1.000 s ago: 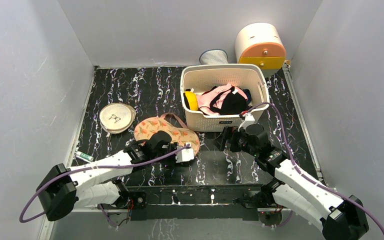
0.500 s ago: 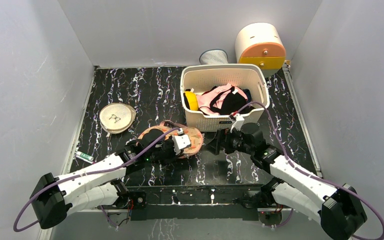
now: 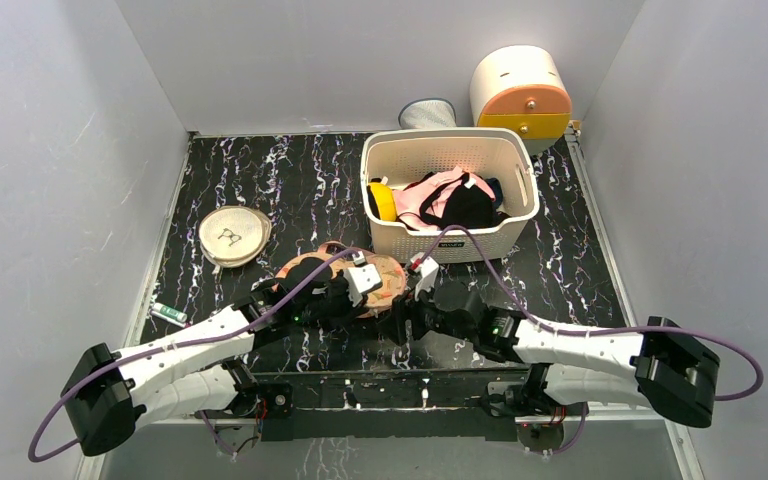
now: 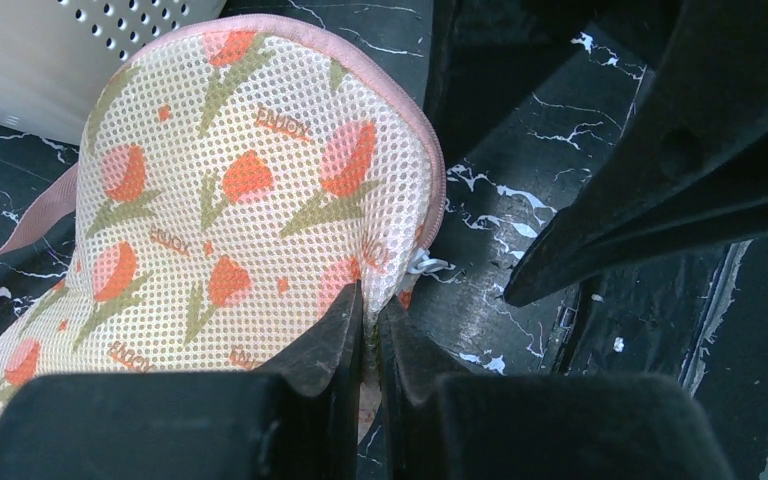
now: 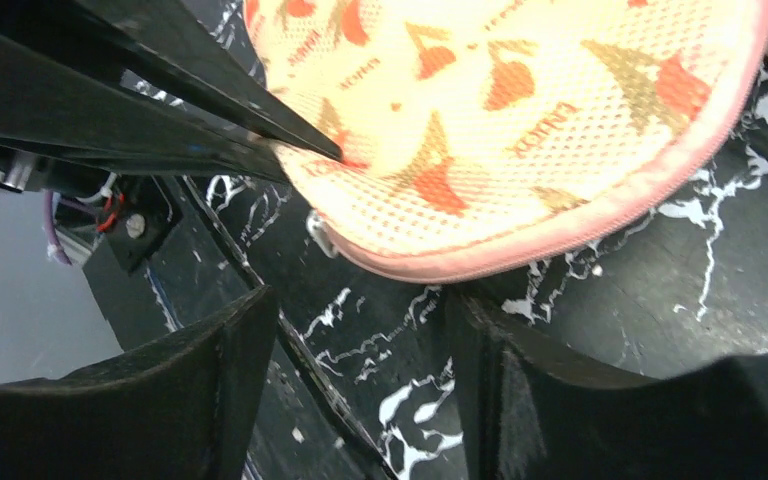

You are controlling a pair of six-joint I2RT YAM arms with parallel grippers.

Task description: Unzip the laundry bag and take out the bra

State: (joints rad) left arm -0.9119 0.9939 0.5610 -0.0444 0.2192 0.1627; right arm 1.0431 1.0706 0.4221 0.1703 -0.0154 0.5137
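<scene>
The laundry bag (image 3: 388, 276) lies on the black marbled table (image 3: 260, 180), at about 7 o'clock from the white basket (image 3: 440, 137). I have the left gripper (image 4: 370, 305) clenched on a fold of the bag's mesh near the 5 o'clock rim, beside the small white zip pull (image 4: 426, 266). My right gripper (image 5: 360, 310) stands spread at the bag's 4 o'clock, with the pink edging just ahead and nothing grasped. A round cream disc (image 3: 233, 235) sits at the bag's 10 o'clock.
</scene>
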